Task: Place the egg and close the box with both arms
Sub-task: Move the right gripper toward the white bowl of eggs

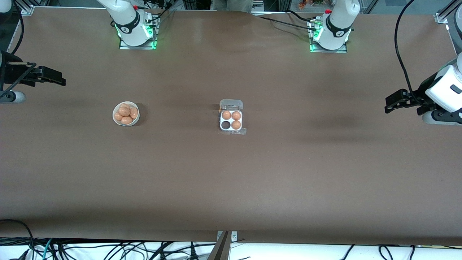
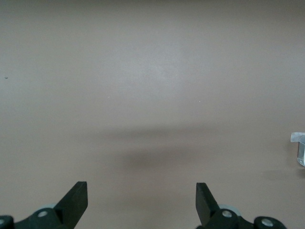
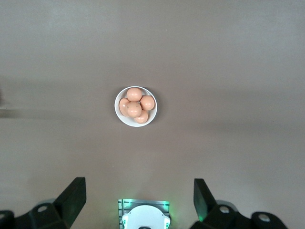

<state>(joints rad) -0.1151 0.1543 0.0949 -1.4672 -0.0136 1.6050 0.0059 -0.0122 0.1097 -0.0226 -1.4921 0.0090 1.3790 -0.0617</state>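
A wide table (image 1: 231, 173) covered in plain brown sheeting carries just two things, well apart from each other. Toward the right arm's end sits a round white bowl (image 1: 114, 120) heaped with orange-brown eggs (image 1: 125, 114), and near the middle of the table stands the box (image 1: 231, 129), a small clear-plastic carton with its transparent lid (image 1: 231, 105) lying open flat on the surface, on the side toward the arm bases. Three of the box's four cells hold eggs, and the cell nearest the front camera on the bowl's side is dark and unfilled.
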